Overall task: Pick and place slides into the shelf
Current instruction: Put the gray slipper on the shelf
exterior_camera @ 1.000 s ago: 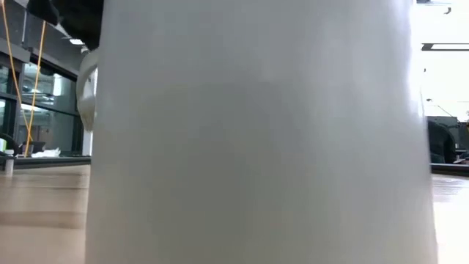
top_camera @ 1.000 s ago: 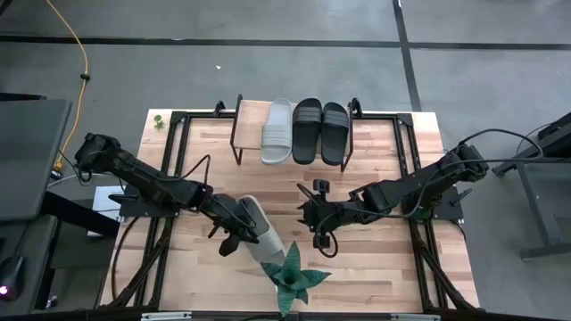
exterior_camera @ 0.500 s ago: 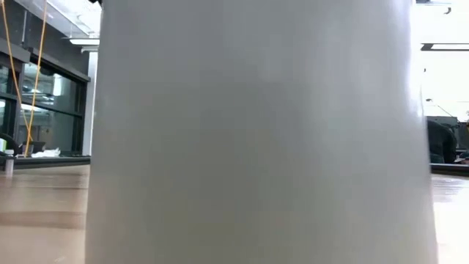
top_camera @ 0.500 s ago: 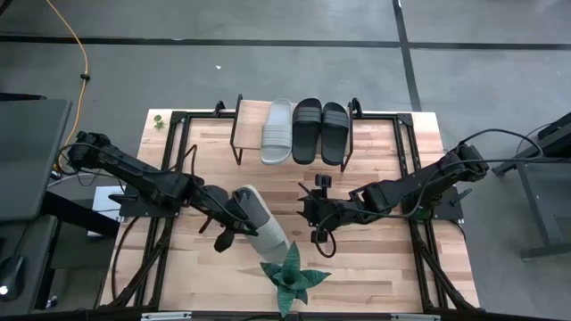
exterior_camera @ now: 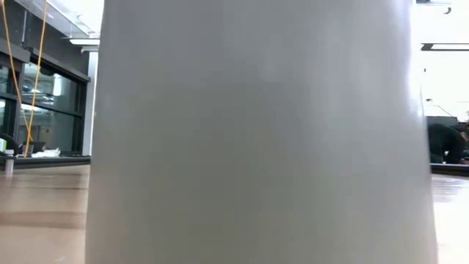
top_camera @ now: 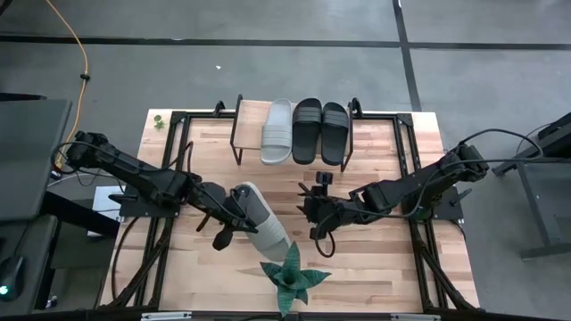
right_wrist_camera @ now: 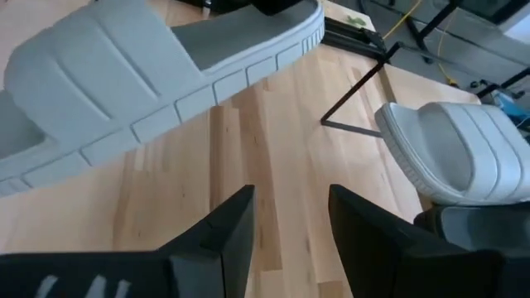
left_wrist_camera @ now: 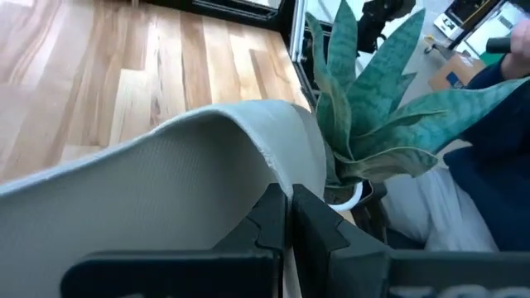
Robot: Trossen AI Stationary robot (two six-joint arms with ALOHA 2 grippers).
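The wooden table carries the shelf at its far edge with three slides there; the left gripper pinches a pale grey slide mid-table beside the plant; the right gripper hovers spread, empty, nearby.

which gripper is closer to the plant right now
Left. The left gripper, shut on a grey slide, is just up and left of the plant. The right gripper, open and empty, is farther up the table.
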